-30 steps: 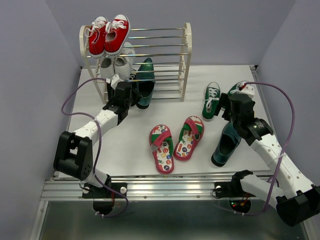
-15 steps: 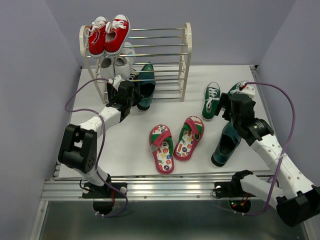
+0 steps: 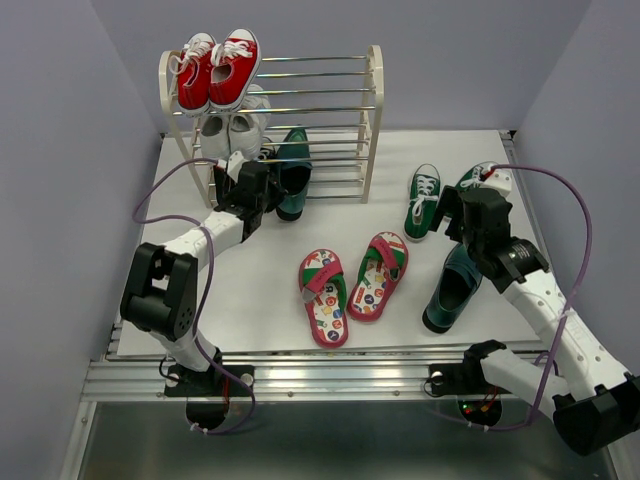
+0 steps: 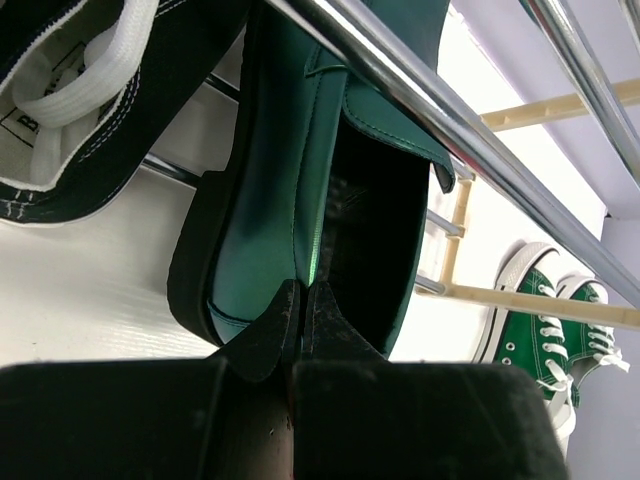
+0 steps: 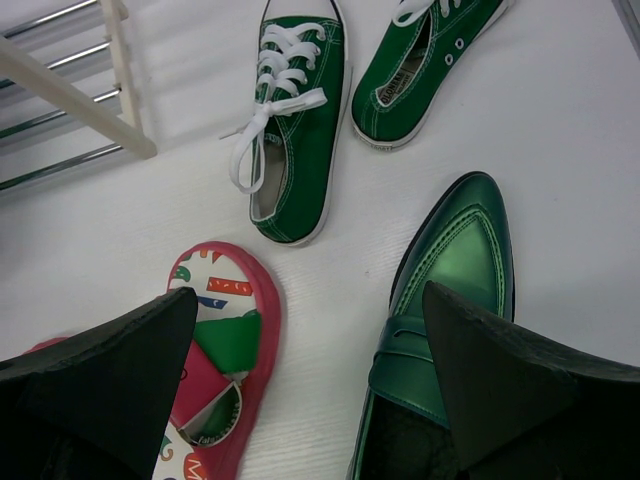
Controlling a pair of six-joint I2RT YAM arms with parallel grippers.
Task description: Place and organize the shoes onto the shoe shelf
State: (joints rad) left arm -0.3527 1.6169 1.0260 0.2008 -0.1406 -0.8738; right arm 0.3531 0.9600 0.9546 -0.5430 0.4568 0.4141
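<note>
The shoe shelf (image 3: 372,120) stands at the back of the table. My left gripper (image 3: 262,190) is shut on the heel rim of a dark teal slip-on (image 3: 291,165), which lies toe-in at the bottom tier under a chrome rod (image 4: 420,95); the fingertips (image 4: 285,310) pinch the rim of this slip-on (image 4: 270,200). My right gripper (image 3: 465,215) hangs open above the other teal slip-on (image 3: 452,285), and in its wrist view the gripper (image 5: 308,300) holds nothing over that slip-on (image 5: 450,270). Two green sneakers (image 3: 422,200) (image 5: 295,130) and two red flip-flops (image 3: 323,295) (image 5: 215,350) lie on the table.
Red sneakers (image 3: 218,68) sit on the shelf's top tier at the left, white sneakers (image 3: 232,128) on the middle tier below them. A black sneaker (image 4: 90,90) lies on the bottom tier just left of the held slip-on. Grey walls close in both sides.
The left arm's elbow has swung up and in toward the shelf while its gripper stays shut on the slip-on at the bottom tier. The right arm has barely moved.
</note>
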